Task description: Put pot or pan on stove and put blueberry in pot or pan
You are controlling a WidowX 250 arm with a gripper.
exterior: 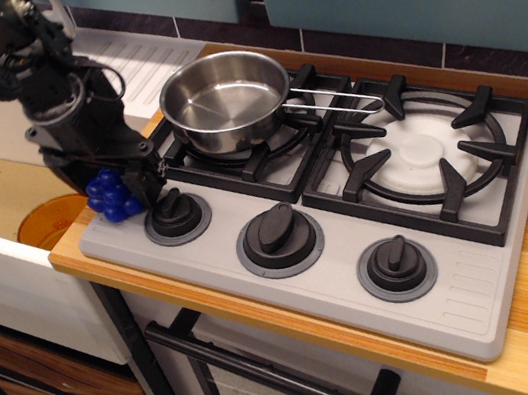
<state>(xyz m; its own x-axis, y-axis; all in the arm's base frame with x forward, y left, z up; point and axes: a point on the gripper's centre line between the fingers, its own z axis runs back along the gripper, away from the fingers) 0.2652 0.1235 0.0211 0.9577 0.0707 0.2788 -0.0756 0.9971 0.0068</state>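
Gripping the blueberry (110, 195) at the stove's (486, 312) near-left corner, gripper (110, 188) clamped around it — pan (226, 100) already sits on the far-left burner — next move likely calls for lifting it right, over the pan rim.

Pan (225, 99) on stove (358, 273) L burner — blueberry (106, 194) at L edge

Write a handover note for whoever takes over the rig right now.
Gripper: down at the stove's front left corner, fingers around the blueberry; a firm grip can't be confirmed.
Pan: on the left burner, empty, handle pointing right.
Done: pan on stove.
Left: lift the blueberry and drop it in the pan.
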